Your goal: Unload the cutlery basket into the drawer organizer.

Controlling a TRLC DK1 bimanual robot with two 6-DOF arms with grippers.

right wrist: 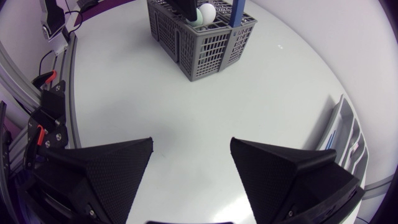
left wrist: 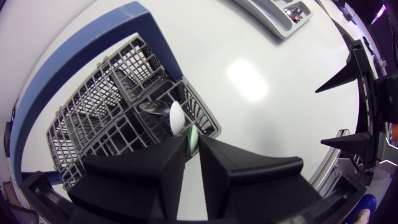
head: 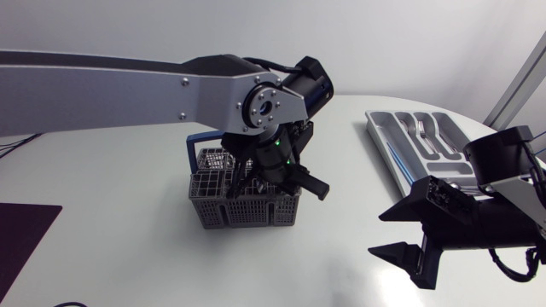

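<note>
Left tool [left wrist: 193,143] down in cutlery basket [head: 247,209], frame centre in head view – fingers pinched on pale green utensil [left wrist: 193,134], white piece [left wrist: 177,117] just beside it. Right tool [right wrist: 191,144] spread wide, hovers lower right; drawer organizer [head: 386,135] upper right. Risk: neighbour snagging on lift, or thin grip slipping – basket could tip

A: Bright all round?
B: Bright and even, lit softly from overhead, with just a faint grey shadow at the foot of the basket [head: 247,211] on the table [head: 128,256].
A: Any glare?
B: One white patch on the table beyond the basket in the left wrist view. Bowed hard toward the rims in both wrist views — straight edges curved.
</note>
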